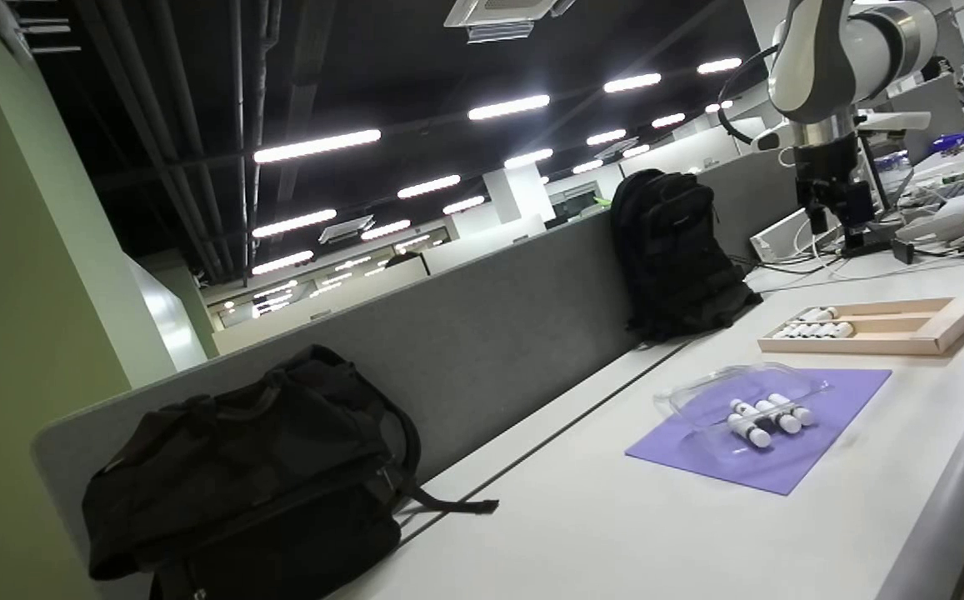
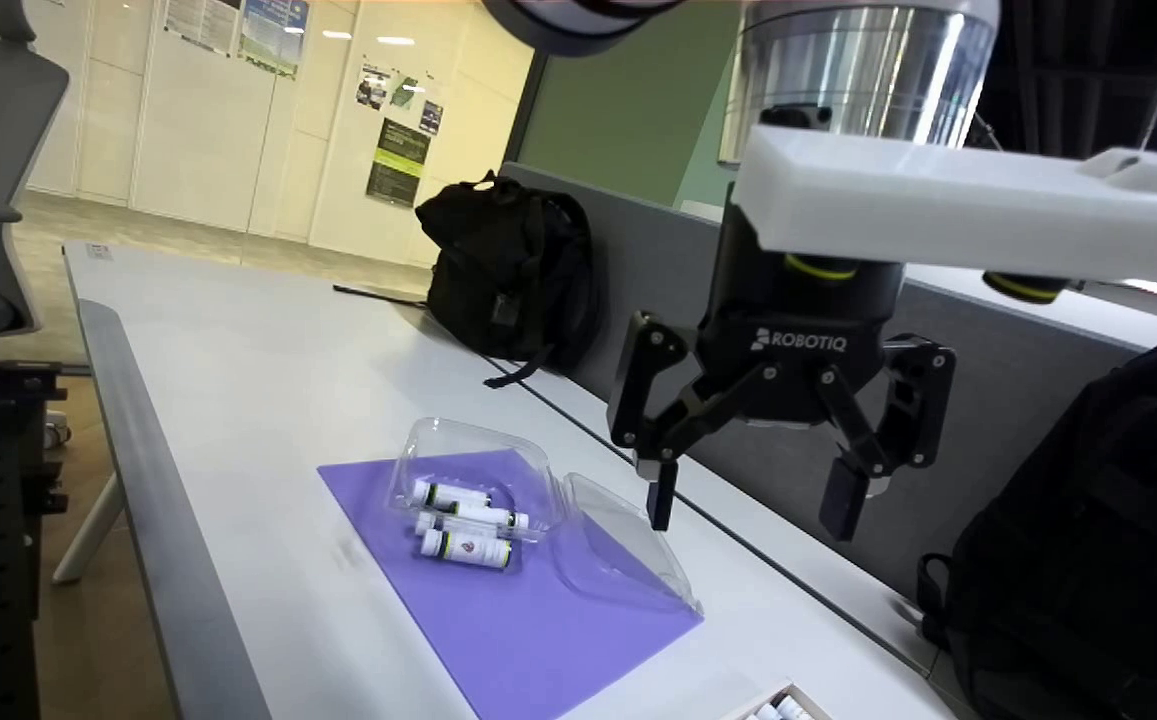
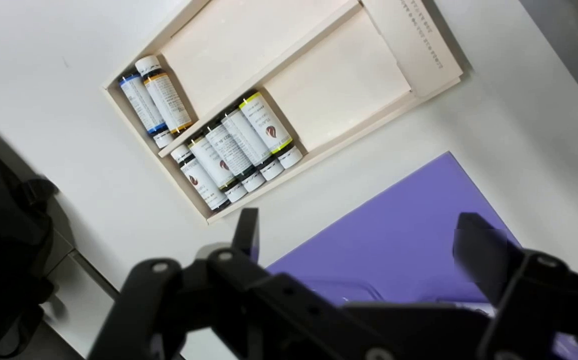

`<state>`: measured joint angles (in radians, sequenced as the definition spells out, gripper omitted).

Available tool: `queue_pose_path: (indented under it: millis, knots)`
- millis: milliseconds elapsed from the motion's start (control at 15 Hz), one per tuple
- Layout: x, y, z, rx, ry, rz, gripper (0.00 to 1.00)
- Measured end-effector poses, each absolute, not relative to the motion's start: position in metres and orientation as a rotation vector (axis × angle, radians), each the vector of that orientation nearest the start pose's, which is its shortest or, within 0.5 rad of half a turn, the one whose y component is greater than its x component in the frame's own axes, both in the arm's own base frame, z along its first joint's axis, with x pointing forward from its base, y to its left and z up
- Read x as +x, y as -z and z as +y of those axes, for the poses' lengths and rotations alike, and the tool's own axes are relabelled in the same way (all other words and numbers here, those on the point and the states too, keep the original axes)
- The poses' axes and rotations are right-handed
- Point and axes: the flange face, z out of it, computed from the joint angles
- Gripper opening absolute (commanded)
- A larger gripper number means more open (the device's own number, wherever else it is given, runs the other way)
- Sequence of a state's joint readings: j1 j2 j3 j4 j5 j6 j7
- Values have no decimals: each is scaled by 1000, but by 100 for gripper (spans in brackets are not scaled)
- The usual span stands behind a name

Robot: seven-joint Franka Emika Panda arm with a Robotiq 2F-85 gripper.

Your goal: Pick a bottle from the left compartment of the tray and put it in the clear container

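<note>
The light wood tray (image 3: 338, 85) lies on the desk in the wrist view and in an exterior view (image 1: 890, 343). A corner of it shows in an exterior view (image 2: 788, 690). One compartment holds two bottles (image 3: 166, 100); the neighbouring compartment holds several white-labelled bottles (image 3: 229, 150), side by side at the same end. The clear container (image 2: 478, 460) stands open on the purple mat (image 2: 548, 640) with several bottles (image 2: 465, 548) in it. My gripper (image 2: 751, 505) is open and empty, raised above the desk. Its fingers (image 3: 361, 225) hide most of the container in the wrist view.
The container's open clear lid (image 2: 628, 545) rests on the mat. Black backpacks (image 1: 673, 258) (image 1: 257, 475) lean along the grey partition (image 1: 523, 308). Cables and devices (image 1: 948, 217) lie at the far end of the desk. The desk's front edge (image 2: 168, 520) is in view.
</note>
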<state>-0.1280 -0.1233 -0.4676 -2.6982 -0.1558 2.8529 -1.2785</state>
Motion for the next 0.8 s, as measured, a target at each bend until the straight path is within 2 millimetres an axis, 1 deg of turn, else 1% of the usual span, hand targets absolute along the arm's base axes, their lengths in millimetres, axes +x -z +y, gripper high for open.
queue_pose_path:
  millis: [133, 267, 467, 600, 667, 733, 800]
  knots:
    - [368, -295, -232, -3045, 257, -1426, 100]
    - [375, -299, -234, -2997, 261, -1579, 100]
    - [393, -303, -242, -2889, 233, -1828, 100]
    - [406, -301, -250, -2829, 184, -1952, 100]
    - [413, -298, -256, -2817, 158, -1982, 100]
    - [420, -294, -263, -2826, 133, -1978, 100]
    - [423, -290, -266, -2825, 112, -1978, 100]
